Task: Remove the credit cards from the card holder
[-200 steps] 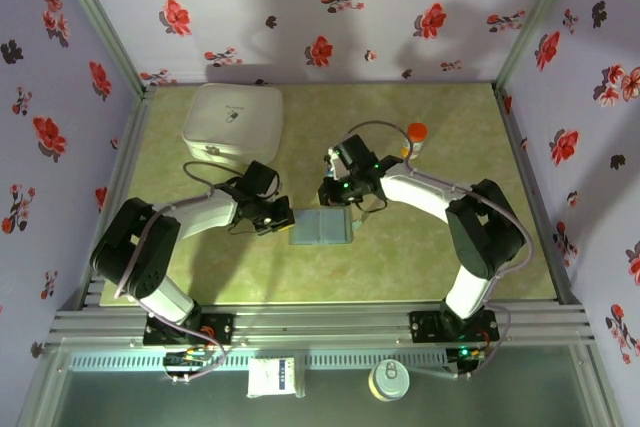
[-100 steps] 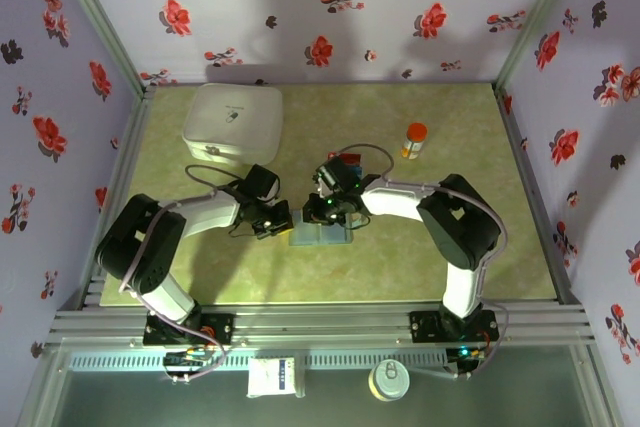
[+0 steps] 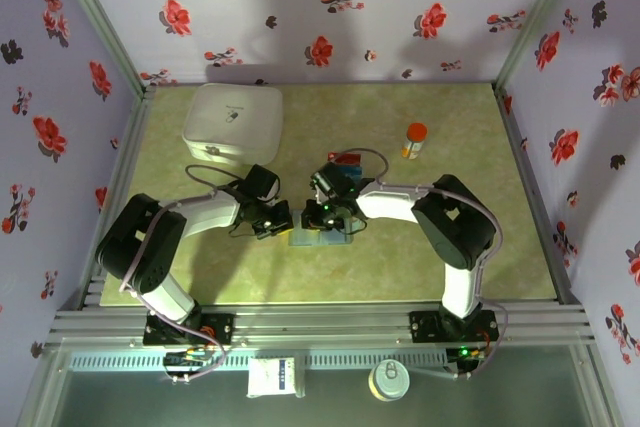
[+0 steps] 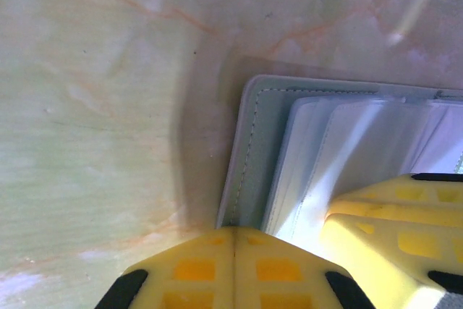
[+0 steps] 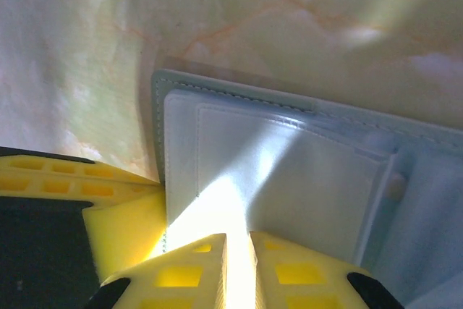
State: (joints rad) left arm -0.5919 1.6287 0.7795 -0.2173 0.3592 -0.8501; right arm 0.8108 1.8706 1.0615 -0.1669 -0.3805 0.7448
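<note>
Left gripper (image 4: 233,235): fingers are pressing flat together, nothing between them. Their tips are sitting at the outer edge of the card holder (image 4: 249,157), near one corner.

Right gripper (image 5: 239,240): fingers are standing almost together, only a thin slit between them, over the holder's pale inner pocket. Whether the slit is catching a pocket edge, cannot tell. The two grippers are sitting just beside each other at the same end of the holder.

The card holder is lying open and flat on the green marbled table (image 4: 94,106), between the two arms, with clear sleeves showing inside.

A red-orange card (image 3: 347,159) is lying on the table just behind the right arm. A white box (image 3: 232,123) and an orange-capped bottle (image 3: 414,139) are standing well apart from it.
</note>
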